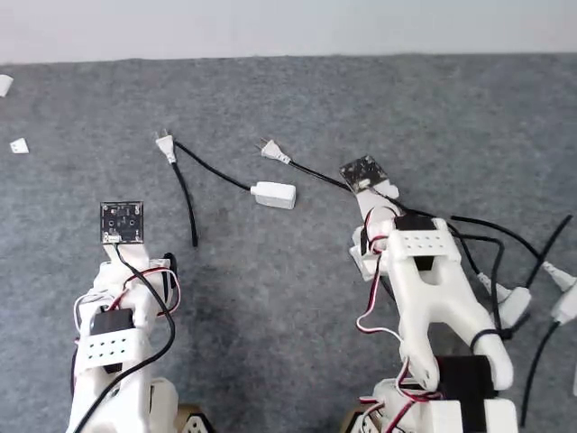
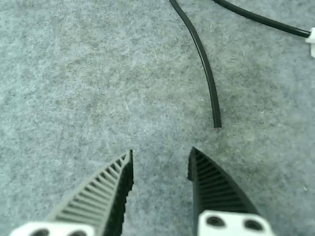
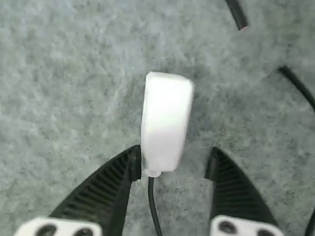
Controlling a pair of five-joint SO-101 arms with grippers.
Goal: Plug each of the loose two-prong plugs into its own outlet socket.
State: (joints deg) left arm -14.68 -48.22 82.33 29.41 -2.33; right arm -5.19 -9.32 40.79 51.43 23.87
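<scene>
My right gripper (image 3: 172, 157) is open, its fingers on either side of the near end of a white outlet socket block (image 3: 166, 118), where a black cable leaves the block. One finger touches the block. My left gripper (image 2: 160, 162) is open and low over the grey carpet, with nothing between its fingers; the cut end of a black cable (image 2: 216, 124) lies just ahead of it. Two white two-prong plugs (image 1: 165, 144) (image 1: 270, 151) lie loose on the carpet far from both arms. Another white socket block (image 1: 273, 194) lies between them.
Black cables (image 1: 185, 194) run across the carpet (image 1: 270, 316) from the plugs. More white blocks on cables (image 1: 514, 305) lie beside the right arm (image 1: 424, 271) near the right edge. Small white scraps (image 1: 19, 145) sit at the far left.
</scene>
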